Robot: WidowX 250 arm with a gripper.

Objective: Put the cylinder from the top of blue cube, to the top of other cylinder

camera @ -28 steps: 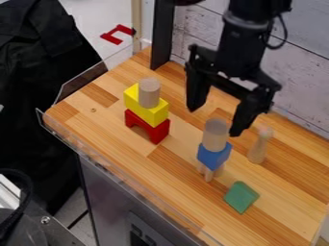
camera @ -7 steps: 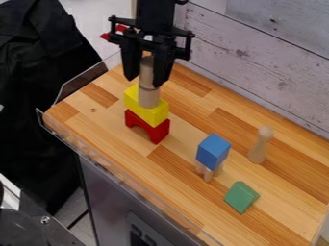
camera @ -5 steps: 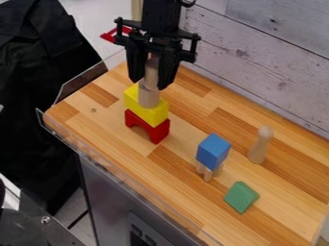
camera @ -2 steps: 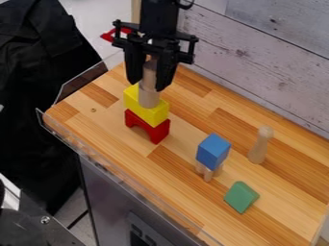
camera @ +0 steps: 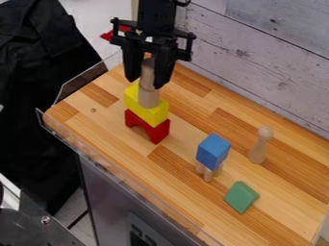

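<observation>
My gripper [camera: 149, 81] hangs at the upper left over the stacked blocks, shut on a wooden cylinder [camera: 147, 72] held upright between its fingers. Directly beneath is the other wooden cylinder [camera: 149, 98], standing on a yellow block [camera: 146, 111]; from this angle the two cylinders look in line, and whether they touch I cannot tell. The blue cube [camera: 213, 151], right of centre, has a bare top and rests on small wooden pieces.
Under the yellow block is a red arch block [camera: 147, 127]. A wooden peg figure [camera: 259, 145] stands right of the blue cube, and a green block [camera: 241, 197] lies nearer the front. A plank wall borders the wooden table [camera: 96, 125] at the back.
The cylinder that stood on the blue cube has been taken hold of and carried left over the other cylinder. Lately my gripper has shifted slightly left.
</observation>
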